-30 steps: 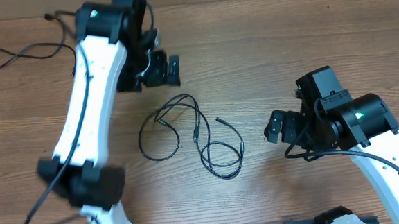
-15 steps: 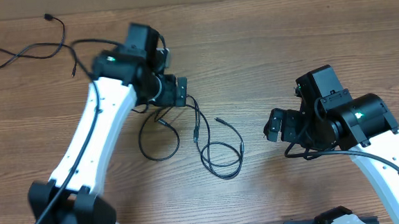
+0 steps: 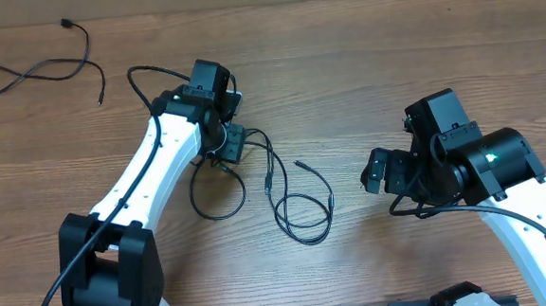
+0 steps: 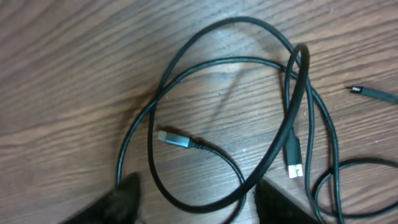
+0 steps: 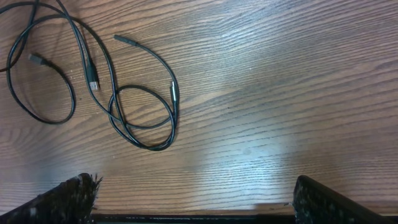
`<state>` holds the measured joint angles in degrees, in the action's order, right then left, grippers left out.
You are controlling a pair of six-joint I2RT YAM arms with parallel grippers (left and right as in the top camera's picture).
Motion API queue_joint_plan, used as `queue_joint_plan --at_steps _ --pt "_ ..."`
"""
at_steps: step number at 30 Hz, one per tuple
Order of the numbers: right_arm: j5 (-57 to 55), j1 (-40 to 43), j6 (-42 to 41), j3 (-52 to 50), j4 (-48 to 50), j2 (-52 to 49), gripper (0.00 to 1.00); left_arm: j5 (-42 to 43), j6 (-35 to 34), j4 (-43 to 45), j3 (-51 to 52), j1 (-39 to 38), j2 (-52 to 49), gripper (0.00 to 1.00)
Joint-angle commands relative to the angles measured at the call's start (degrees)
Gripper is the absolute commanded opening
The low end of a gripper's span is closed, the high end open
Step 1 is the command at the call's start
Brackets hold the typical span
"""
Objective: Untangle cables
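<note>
We found the cables (image 3: 267,184) lying in a loose tangle on the wooden table (image 3: 391,70) between the two arms, two or three overlapping loops with small plug ends pointing out. A lone cord (image 3: 31,73) lay well apart at the far left corner, and we judged it already separated. The left gripper (image 3: 232,144) hung low over the upper left edge of the tangle. In its wrist view its fingertips (image 4: 127,198) stood apart on either side of the big loop (image 4: 297,93), near a silver plug (image 4: 173,138), with strands passing between them but nothing pinched. The right gripper (image 3: 377,172) waited beside the tangle on the right, its jaws spread wide and empty, with the smaller loop (image 5: 173,93) ahead of it. We read the step as the first grasp on the remaining tangle. The next move called for the left fingers to settle on a single strand, not two crossing ones, then draw it clear. The right arm would likely need to pin or take the other loop so that the knot did not simply drag along.
</note>
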<state>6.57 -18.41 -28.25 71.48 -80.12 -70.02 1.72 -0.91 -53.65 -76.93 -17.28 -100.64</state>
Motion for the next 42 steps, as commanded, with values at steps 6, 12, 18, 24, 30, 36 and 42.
queue_joint_plan --at_steps 6,12,18,24,30,36,42 --pt "-0.52 0.15 0.24 1.11 0.28 0.39 1.0 1.16 2.21 7.63 6.21 -0.57 -1.27 0.3" --pt "-0.52 0.17 0.24 1.11 0.28 0.39 1.0 1.75 -8.31 5.64 1.49 -0.33 -0.37 0.04" --pt "-0.52 0.17 0.24 1.11 0.28 0.39 1.0 19.98 -11.54 -2.25 -18.27 -0.26 1.03 0.04" --pt "-0.52 0.17 0.24 1.11 0.28 0.39 1.0 36.92 -13.44 -2.86 -39.01 -0.28 1.07 0.04" --pt "-0.52 0.17 0.24 1.11 0.28 0.39 1.0 36.72 -19.82 -2.32 -53.79 -0.26 1.07 0.04" --pt "-0.52 0.17 0.24 1.11 0.28 0.39 1.0 30.86 -22.77 -1.92 -62.34 0.02 1.18 0.04" --pt "-0.52 0.17 0.24 1.11 0.28 0.39 1.0 25.49 -33.94 -0.04 -63.71 0.7 1.88 0.04"
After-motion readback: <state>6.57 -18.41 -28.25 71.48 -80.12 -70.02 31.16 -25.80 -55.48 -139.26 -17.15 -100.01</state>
